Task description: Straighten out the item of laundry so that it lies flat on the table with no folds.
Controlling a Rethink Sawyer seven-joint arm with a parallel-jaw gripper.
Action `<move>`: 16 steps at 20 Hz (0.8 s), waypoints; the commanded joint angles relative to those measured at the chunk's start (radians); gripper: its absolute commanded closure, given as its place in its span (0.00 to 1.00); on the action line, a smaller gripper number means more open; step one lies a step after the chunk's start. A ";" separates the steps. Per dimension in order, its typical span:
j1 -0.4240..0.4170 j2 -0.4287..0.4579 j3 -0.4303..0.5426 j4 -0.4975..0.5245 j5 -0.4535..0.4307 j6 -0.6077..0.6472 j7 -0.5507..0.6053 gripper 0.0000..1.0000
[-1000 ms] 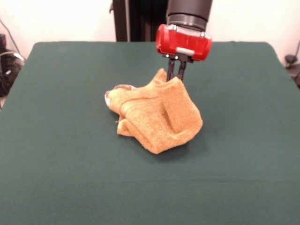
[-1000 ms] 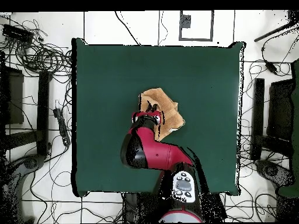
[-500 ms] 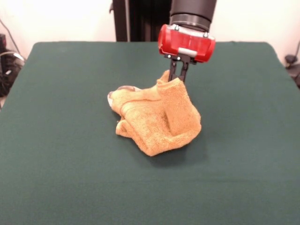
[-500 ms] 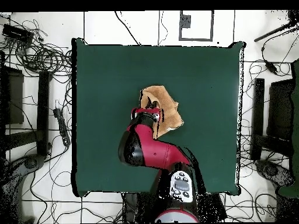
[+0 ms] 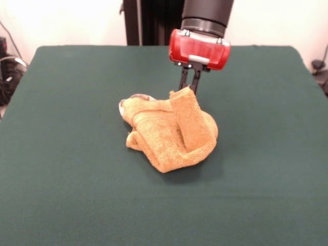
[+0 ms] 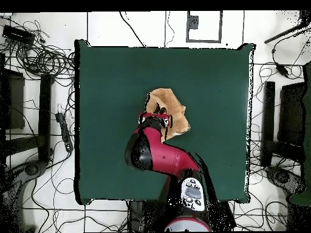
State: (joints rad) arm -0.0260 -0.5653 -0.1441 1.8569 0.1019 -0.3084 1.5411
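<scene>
In the front view, the wide table [image 5: 61, 169] under plain dark green cloth carries a small orange-tan terry towel [image 5: 169, 130] near its middle, bunched into a rumpled, folded heap. A pale patch shows at the heap's left end. To the right, one corner of the towel rises in a peak, pinched between the pressed-together black fingers of the gripper [image 5: 188, 88], which hangs from the red wrist of the red and black arm. From overhead, the arm [image 6: 159, 155] covers part of the towel [image 6: 170, 106].
</scene>
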 commanded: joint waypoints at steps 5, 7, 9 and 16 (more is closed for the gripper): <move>-0.106 -0.019 0.279 0.063 0.081 0.197 0.312 1.00; -0.120 -0.020 0.301 0.079 0.091 0.211 0.323 1.00; -0.118 -0.020 0.303 0.086 0.108 0.227 0.328 1.00; -0.096 -0.021 0.297 0.107 0.139 0.222 0.348 1.00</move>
State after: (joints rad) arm -0.1475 -0.5953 0.0053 1.8725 0.1626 -0.1945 1.5826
